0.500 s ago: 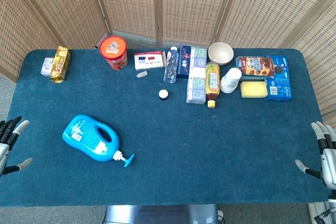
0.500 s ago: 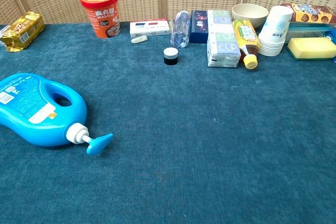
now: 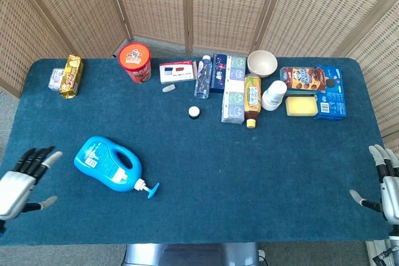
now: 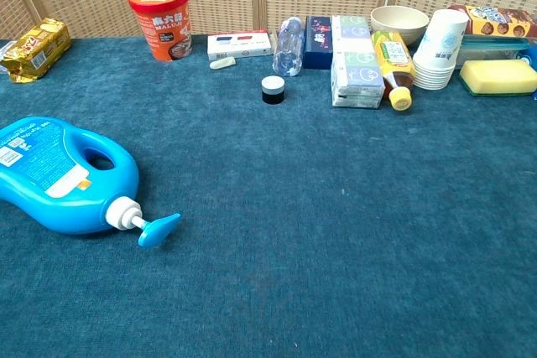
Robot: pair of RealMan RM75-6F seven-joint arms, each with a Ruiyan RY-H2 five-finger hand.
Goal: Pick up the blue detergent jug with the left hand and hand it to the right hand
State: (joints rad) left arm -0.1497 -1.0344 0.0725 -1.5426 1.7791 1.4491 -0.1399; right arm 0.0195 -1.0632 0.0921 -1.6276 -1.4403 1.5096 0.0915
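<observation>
Left robot hand (image 3: 24, 179) is coming in over the near-left edge of the table (image 3: 262, 172), further onto the cloth than half a second ago; fingers spread, holding nothing; judged as the start of the reach, grasp not yet begun. Right robot hand (image 3: 385, 182) is waiting unchanged at the near-right edge, fingers apart, empty; neither hand is showing in the chest view.

Blue detergent jug (image 3: 107, 163) is lying on its side, near-left on the table, unmoved; pump spout (image 3: 149, 188) pointing to the right, handle opening facing up; left robot hand is near it but apart.

Clutter is sitting in a row along the far edge, the red noodle cup (image 3: 135, 61) among it, well apart from the jug; the wide middle of the table between the two hands is offering open room for the handover; jug is lying well in from the near edge, so a nudge would not push it off.
</observation>
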